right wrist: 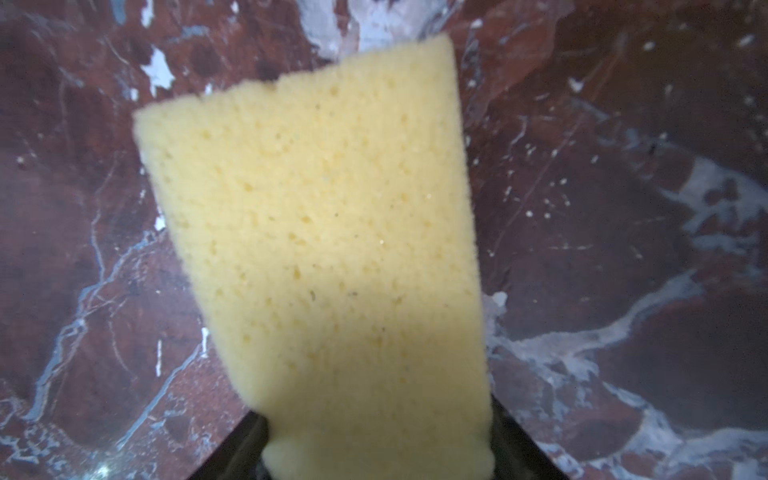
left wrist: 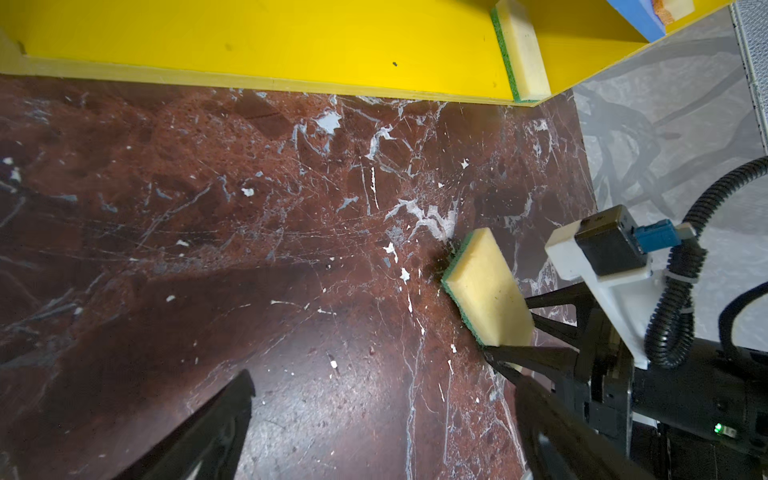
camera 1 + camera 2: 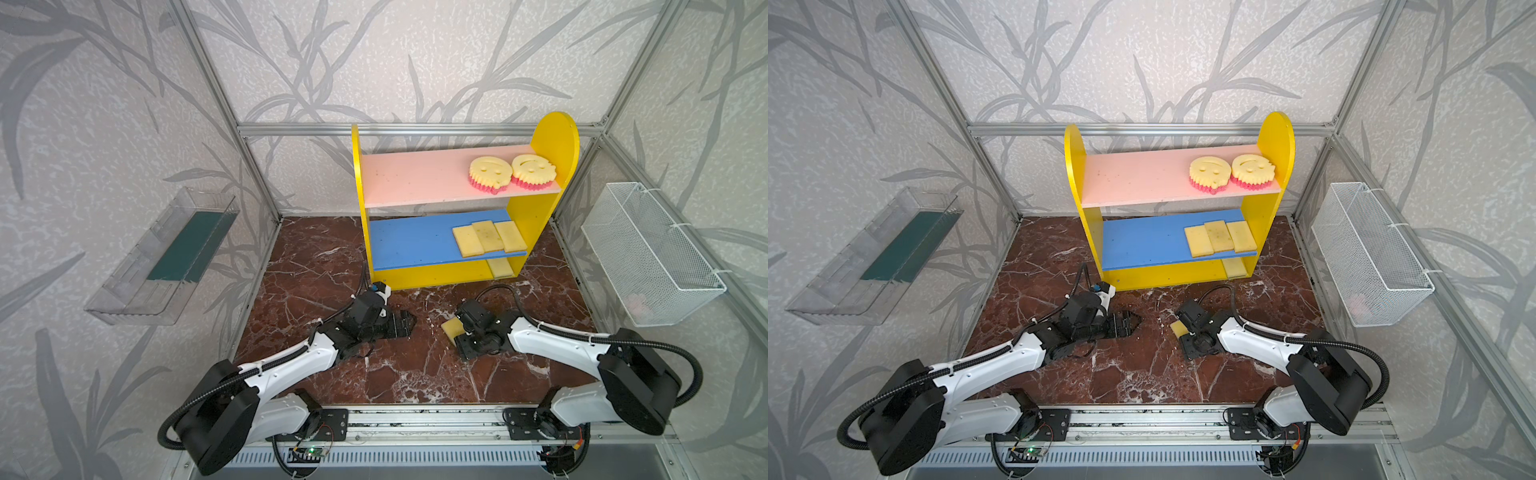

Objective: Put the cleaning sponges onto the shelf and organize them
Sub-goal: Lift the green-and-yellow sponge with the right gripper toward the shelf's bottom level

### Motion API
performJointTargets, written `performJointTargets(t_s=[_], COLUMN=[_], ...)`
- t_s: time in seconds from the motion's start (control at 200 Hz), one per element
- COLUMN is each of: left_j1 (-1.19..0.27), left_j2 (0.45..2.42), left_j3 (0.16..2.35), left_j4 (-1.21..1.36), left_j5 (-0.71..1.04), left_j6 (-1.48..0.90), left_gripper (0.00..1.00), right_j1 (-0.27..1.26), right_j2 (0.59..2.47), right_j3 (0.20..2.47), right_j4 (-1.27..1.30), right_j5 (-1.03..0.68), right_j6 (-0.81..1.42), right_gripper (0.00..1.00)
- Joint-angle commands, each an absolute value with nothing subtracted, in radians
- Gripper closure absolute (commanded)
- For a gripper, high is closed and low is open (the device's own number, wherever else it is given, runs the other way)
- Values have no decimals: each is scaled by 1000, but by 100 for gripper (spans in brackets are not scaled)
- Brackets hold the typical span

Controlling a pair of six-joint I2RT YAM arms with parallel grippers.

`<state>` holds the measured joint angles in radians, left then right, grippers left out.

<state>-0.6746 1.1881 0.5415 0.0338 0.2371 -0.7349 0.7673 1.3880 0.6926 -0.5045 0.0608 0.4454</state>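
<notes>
In a top view the green-backed sponge (image 3: pixel 449 328) is sitting down at the marble table (image 3: pixel 415 374), well short of the shelf (image 3: pixel 544 216), nearer the right gripper (image 3: pixel 460 332) than the empty, wide-open left gripper (image 3: pixel 401 325). In the left wrist view, the right jaws are pinching the sponge's near end. In the right wrist view, its long axis is running straight out from the hand.

Yellow shelf (image 3: pixel 555 137), yellow-green sponge (image 2: pixel 486 291), maroon marbled table (image 3: pixel 395 374)

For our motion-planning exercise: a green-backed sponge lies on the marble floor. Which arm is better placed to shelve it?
Right, probably: the right end effector has the sponge between its jaws; the left end effector stands open and empty.
</notes>
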Motion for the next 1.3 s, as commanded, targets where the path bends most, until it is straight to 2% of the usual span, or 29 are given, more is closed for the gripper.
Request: performJointTargets(t_s=[0.0,0.29,0.52,0.68,1.294], left_j1=[-660,-643,-638,-637,-637], left_j2=[1156,1117,1077,1067,1137], left_j3=[533,514,469,451,401], left_j4=[16,6,36,53,169], left_j5=[236,246,252,237,227], left_j6=[-719,-718,-737,-738,-749], left_gripper=[1,1,1,1,1], right_j1=[773,739,578,501,375], right_j2=[1342,1313,1292,1296,1515], right_j3=[697,742,735,746,829], right_j4=[-525,-486,-362,-288,-53], right_j5=[103,184,90,88,193], right_j6=[462,461,452,428,348], right_gripper=[35,40,42,43,44])
